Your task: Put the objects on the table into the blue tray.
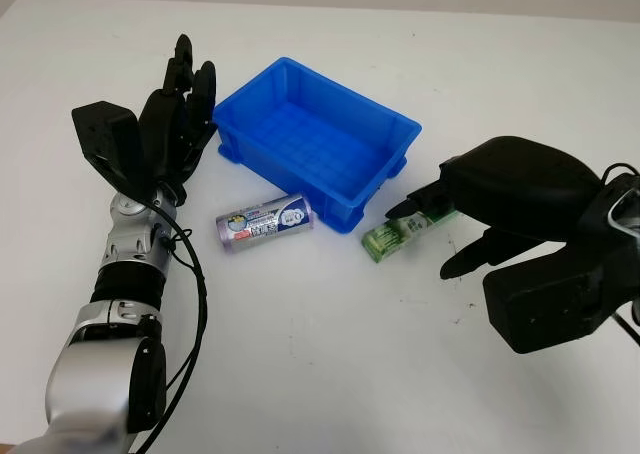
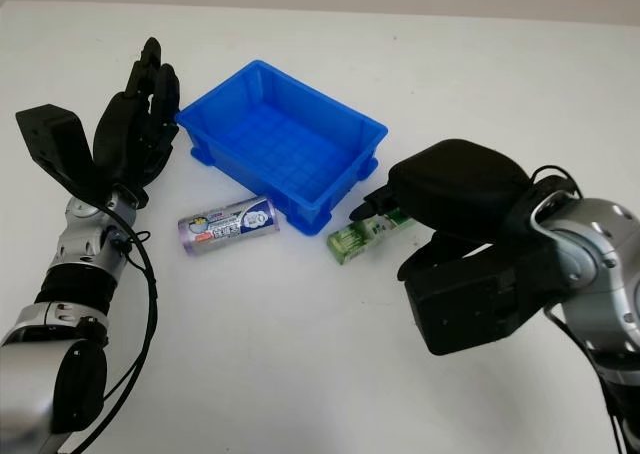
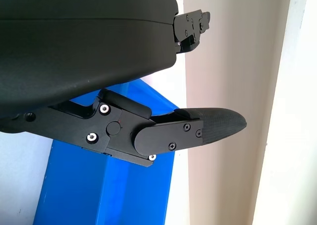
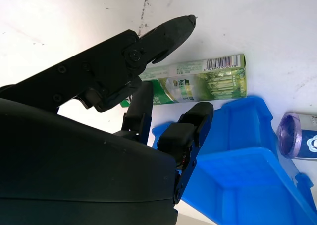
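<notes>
The blue tray [image 1: 281, 179] stands empty at the middle of the white table. A purple can [image 1: 265, 222] lies on its side just in front of the tray's near wall. A green box [image 1: 396, 237] lies flat by the tray's near right corner. My right hand [image 1: 430, 238] is open at the box's right end, one finger above it and one beside it, and the box [image 4: 208, 81] still lies on the table. My left hand [image 1: 190, 79] is open and held upright beside the tray's left side, holding nothing.
The white table [image 1: 320, 354] stretches bare in front of the can and box. A wall edge runs behind the table's far side. The left arm's cable hangs along its forearm [image 1: 140, 244].
</notes>
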Tool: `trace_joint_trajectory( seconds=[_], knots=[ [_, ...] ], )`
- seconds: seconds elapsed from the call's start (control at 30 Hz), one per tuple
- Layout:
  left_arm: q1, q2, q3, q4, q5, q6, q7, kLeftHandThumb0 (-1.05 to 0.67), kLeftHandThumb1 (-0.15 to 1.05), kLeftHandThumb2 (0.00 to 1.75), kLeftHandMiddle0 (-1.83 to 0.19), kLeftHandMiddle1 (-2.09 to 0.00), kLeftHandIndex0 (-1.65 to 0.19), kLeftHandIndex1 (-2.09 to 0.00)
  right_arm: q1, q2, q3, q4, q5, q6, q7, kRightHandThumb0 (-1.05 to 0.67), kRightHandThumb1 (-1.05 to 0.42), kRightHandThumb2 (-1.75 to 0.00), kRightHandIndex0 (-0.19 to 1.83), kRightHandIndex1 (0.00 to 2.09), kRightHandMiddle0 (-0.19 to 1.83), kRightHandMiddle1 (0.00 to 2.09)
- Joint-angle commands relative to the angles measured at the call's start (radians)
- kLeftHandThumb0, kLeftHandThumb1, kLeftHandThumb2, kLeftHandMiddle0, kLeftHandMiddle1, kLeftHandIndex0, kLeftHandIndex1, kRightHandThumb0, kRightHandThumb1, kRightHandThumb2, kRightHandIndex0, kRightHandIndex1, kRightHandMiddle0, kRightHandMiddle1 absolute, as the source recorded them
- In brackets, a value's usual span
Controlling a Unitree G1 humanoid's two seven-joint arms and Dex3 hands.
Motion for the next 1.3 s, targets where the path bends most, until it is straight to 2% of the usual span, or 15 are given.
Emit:
trace_joint_trajectory(
  seconds=[0.0, 0.13, 0.4, 0.57, 0.63, 0.73, 0.8, 0.83, 0.87, 0.97, 1.07, 1.27],
  knots=[
    [-0.005, 0.007, 0.001, 0.001, 0.001, -0.011, -0.002, -0.70, 1.05, 0.54, 0.19, 0.00, 0.19, 0.00, 0.000, 0.013, 0.026, 0.047, -0.006, -0.039, -0.021, -0.47, -0.73, -0.05, 0.33, 0.87, 0.70, 0.05],
    [0.000, 0.007, 0.000, -0.003, 0.007, -0.012, 0.006, -0.70, 1.05, 0.55, 0.19, -0.01, 0.19, 0.00, -0.014, 0.013, 0.045, 0.114, -0.035, -0.089, -0.057, -0.51, -0.78, -0.07, 0.31, 0.72, 0.65, 0.03],
    [0.006, 0.007, -0.003, -0.012, 0.010, 0.004, 0.012, -0.70, 1.05, 0.55, 0.19, -0.01, 0.19, -0.02, -0.025, 0.021, 0.045, 0.190, -0.042, -0.178, -0.123, -0.56, -0.79, -0.06, 0.32, 0.71, 0.69, 0.04],
    [0.008, 0.005, -0.001, -0.014, 0.007, 0.004, 0.010, -0.70, 1.05, 0.55, 0.19, 0.00, 0.19, 0.00, -0.029, 0.016, 0.029, 0.167, -0.024, -0.163, -0.098, -0.54, -0.82, -0.06, 0.32, 0.71, 0.69, 0.03],
    [0.008, 0.004, 0.000, -0.015, 0.006, 0.005, 0.012, -0.70, 1.05, 0.55, 0.19, -0.01, 0.19, 0.00, -0.035, 0.009, 0.019, 0.167, -0.033, -0.199, -0.124, -0.58, -0.82, -0.06, 0.41, 0.75, 0.75, 0.06],
    [0.007, 0.004, -0.003, -0.013, 0.011, 0.002, 0.017, -0.71, 1.05, 0.55, 0.19, -0.02, 0.19, -0.01, -0.054, 0.006, 0.012, 0.141, -0.046, -0.179, -0.109, -0.59, -0.83, -0.06, 0.47, 0.81, 0.78, 0.07],
    [0.006, 0.004, -0.004, -0.011, 0.011, 0.002, 0.016, -0.71, 1.05, 0.55, 0.19, -0.03, 0.19, -0.02, -0.057, 0.011, 0.004, 0.136, -0.047, -0.180, -0.119, -0.59, -0.83, -0.06, 0.43, 0.98, 0.79, 0.11],
    [0.006, 0.004, -0.004, -0.010, 0.011, 0.001, 0.015, -0.71, 1.05, 0.55, 0.19, -0.03, 0.19, -0.02, -0.058, 0.010, -0.002, 0.126, -0.053, -0.173, -0.122, -0.60, -0.82, -0.05, 0.44, 1.09, 0.82, 0.16],
    [0.007, 0.004, -0.004, -0.011, 0.010, 0.001, 0.014, -0.71, 1.05, 0.55, 0.19, -0.02, 0.19, -0.02, -0.058, 0.009, -0.006, 0.118, -0.057, -0.167, -0.123, -0.60, -0.82, -0.05, 0.38, 1.38, 0.76, 0.48],
    [0.009, 0.004, 0.000, -0.014, 0.006, 0.003, 0.014, -0.71, 1.05, 0.54, 0.19, -0.02, 0.19, -0.02, -0.058, 0.004, -0.031, 0.106, -0.062, -0.191, -0.162, -0.61, -0.80, -0.05, 0.30, 1.82, 0.51, 1.39],
    [0.012, 0.004, -0.001, -0.018, 0.008, 0.003, 0.018, -0.71, 1.05, 0.54, 0.19, -0.02, 0.19, -0.02, -0.065, -0.001, -0.040, 0.098, -0.065, -0.198, -0.167, -0.62, -0.80, -0.05, 0.20, 1.99, 0.39, 1.71],
    [0.012, 0.005, -0.001, -0.016, 0.006, 0.005, 0.010, -0.71, 1.05, 0.54, 0.19, -0.02, 0.19, -0.03, -0.076, -0.014, -0.050, 0.094, -0.092, -0.255, -0.208, -0.68, -0.80, -0.05, 0.19, 2.00, 0.36, 1.71]
  ],
)
